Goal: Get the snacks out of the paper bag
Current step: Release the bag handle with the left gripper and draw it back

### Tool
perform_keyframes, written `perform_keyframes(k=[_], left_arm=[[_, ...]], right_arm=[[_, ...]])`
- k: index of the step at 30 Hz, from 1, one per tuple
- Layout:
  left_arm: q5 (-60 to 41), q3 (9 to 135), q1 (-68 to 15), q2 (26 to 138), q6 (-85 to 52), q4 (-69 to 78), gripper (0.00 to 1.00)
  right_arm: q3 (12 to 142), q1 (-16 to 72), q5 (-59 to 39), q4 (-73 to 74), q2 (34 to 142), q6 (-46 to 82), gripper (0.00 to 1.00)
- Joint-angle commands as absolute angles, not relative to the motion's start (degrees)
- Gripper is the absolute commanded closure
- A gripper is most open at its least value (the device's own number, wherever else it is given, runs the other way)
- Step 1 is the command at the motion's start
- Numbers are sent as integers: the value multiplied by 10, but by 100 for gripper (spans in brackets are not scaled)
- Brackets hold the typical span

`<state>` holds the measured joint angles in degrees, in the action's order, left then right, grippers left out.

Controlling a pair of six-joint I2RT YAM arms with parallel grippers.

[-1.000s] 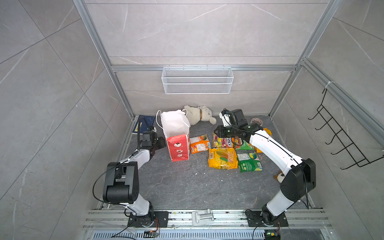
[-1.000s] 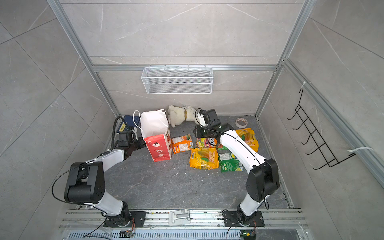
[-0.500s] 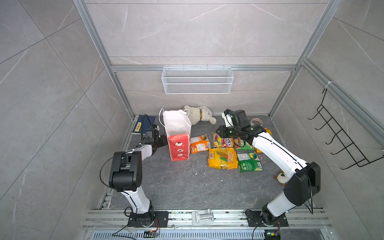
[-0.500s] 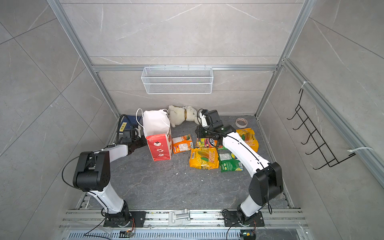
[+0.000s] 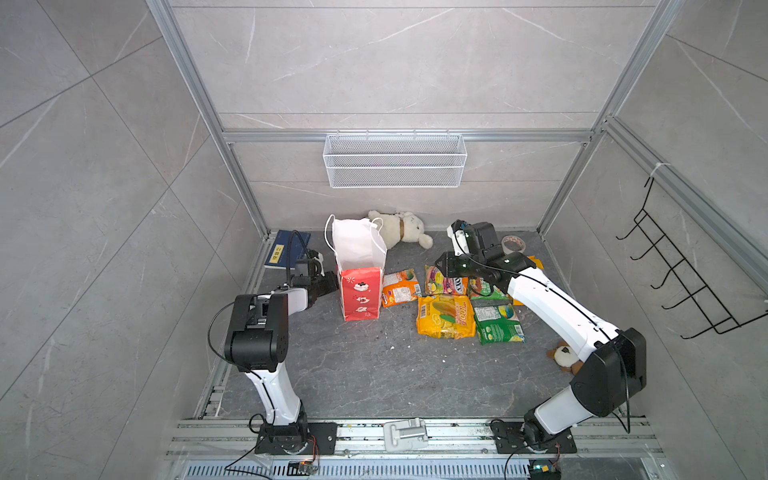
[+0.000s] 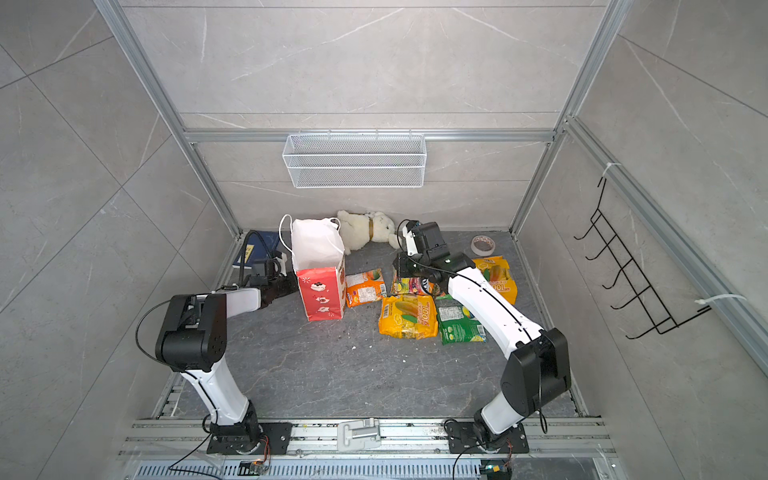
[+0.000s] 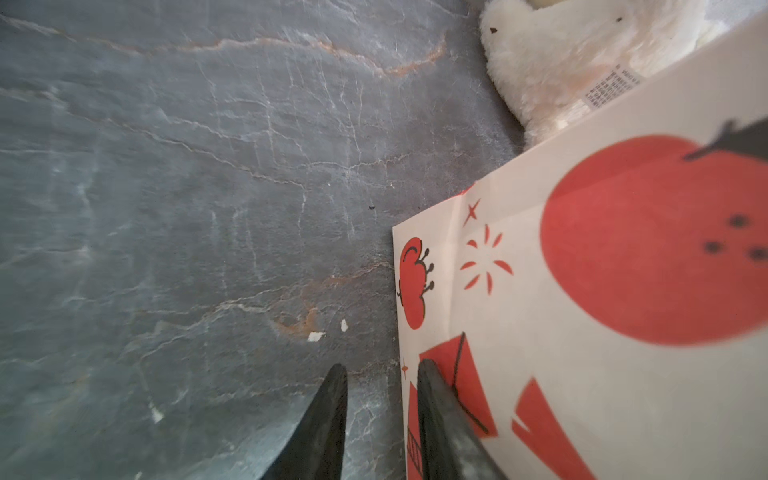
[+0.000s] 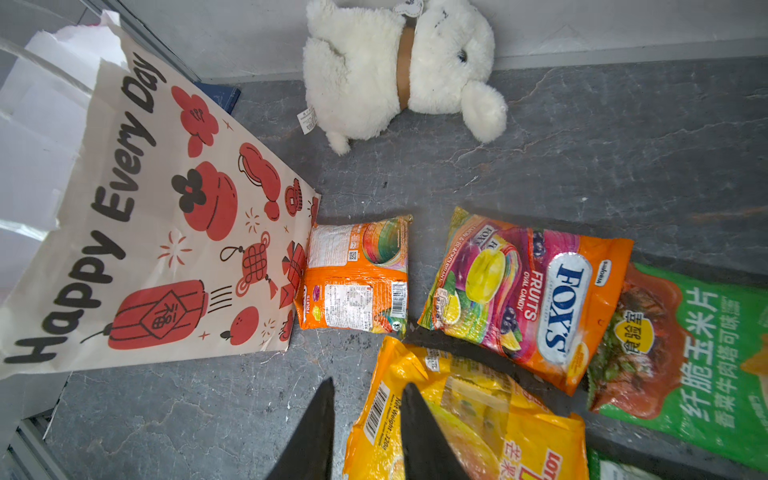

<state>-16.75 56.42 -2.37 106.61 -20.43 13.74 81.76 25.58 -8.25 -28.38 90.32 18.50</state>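
Now that the left end effector (image 7: 382,365) has crept up beside the bag (image 5: 359,291), barely parted and empty like the right end effector (image 8: 370,382), snacks (image 5: 446,316) lie on the floor (image 5: 374,374) nearby; unpacking looks finished.

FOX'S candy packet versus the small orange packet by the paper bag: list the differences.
The FOX'S candy packet lies face up, logo showing; the small orange packet shows its back, with barcode and labels. The FOX'S candy packet is clearly larger than the small orange packet. The small orange packet lies against the paper bag; the FOX'S candy packet lies apart from it. Both lie flat on the floor, outside the bag.
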Motion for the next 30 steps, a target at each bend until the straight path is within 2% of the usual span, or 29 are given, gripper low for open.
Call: perform_keyframes(k=[1,18,24,27,30], left_arm=[[-192,585,-32,1075,-221,177,68],[-200,617,-37,1116,-214,203,69],[-191,611,-37,1106,-211,210,68],[-159,585,-35,1079,-207,213,66],[-122,554,-28,1044,-201,207,58]], right_arm=[[807,252,-74,-274,884,198,69],[788,250,-84,-270,878,200,69],[786,250,-132,-257,898,193,69],[790,251,-152,-253,916,192,68],[783,251,-154,-245,920,196,68]])
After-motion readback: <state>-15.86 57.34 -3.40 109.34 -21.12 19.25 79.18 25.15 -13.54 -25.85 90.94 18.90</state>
